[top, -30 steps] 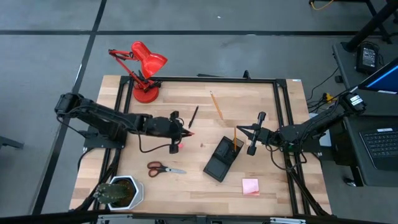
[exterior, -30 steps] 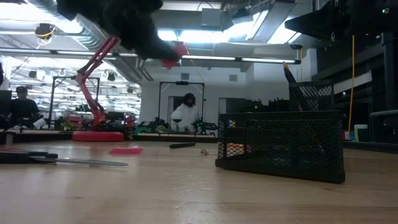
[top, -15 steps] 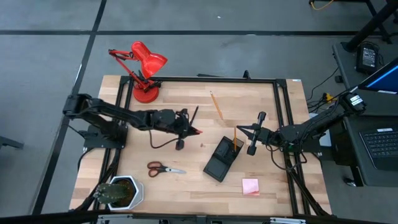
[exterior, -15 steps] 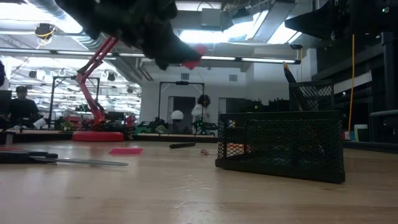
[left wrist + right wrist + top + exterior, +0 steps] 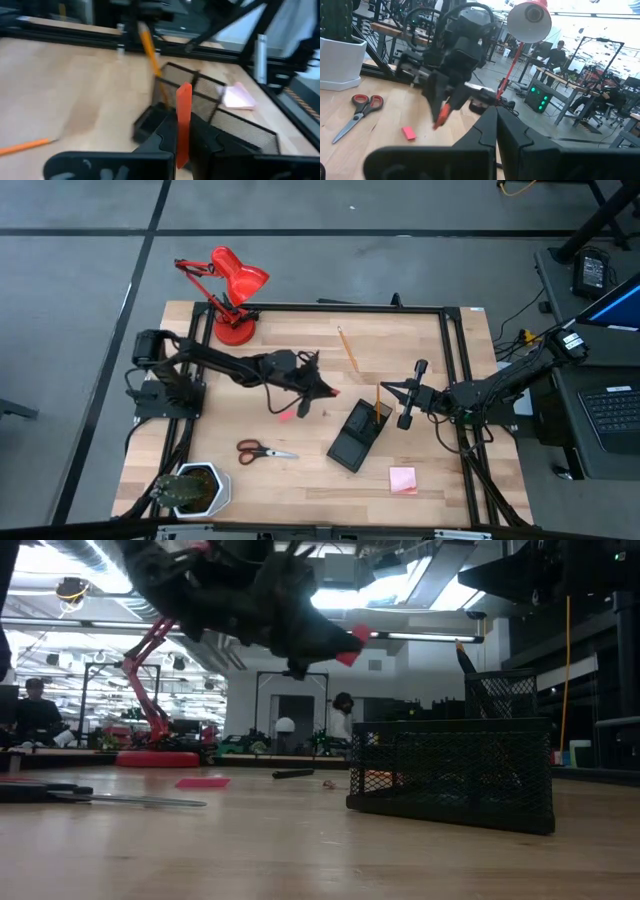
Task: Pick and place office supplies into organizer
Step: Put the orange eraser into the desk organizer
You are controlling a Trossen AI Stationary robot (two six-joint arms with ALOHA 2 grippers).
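Observation:
My left gripper [image 5: 322,389] hangs above the table just left of the organizer [image 5: 357,435], a black mesh tray, and is shut on a small red eraser piece [image 5: 331,392]. In the low view the eraser piece [image 5: 352,637] sits high above the wood. One orange pencil [image 5: 377,402] stands in the organizer. Another pencil [image 5: 348,347], a black pen [image 5: 312,366], a second red eraser piece [image 5: 285,415], the red-handled scissors [image 5: 265,450] and the pink sticky pad [image 5: 403,479] lie flat on the table. My right gripper [image 5: 387,388] waits shut to the right of the organizer. My left gripper [image 5: 183,131] pinches the red eraser piece between its two fingers by its rear end [image 5: 182,147]. Its other end [image 5: 184,92] sticks out past the fingertips toward the organizer [image 5: 200,105]. The fingers come level from the table's left, and the piece is lifted clear of the table.
A red desk lamp [image 5: 230,290] stands at the far left corner and a potted plant in a white pot [image 5: 195,490] at the near left corner. A black frame [image 5: 452,360] runs along the table's edges. People show in the room beyond the table.
My left gripper has carried the red eraser piece toward the table's right edge, from the middle of the table to just beside the organizer, staying shut on it and well above the wood. The arm has stretched out behind it. The right arm has kept still.

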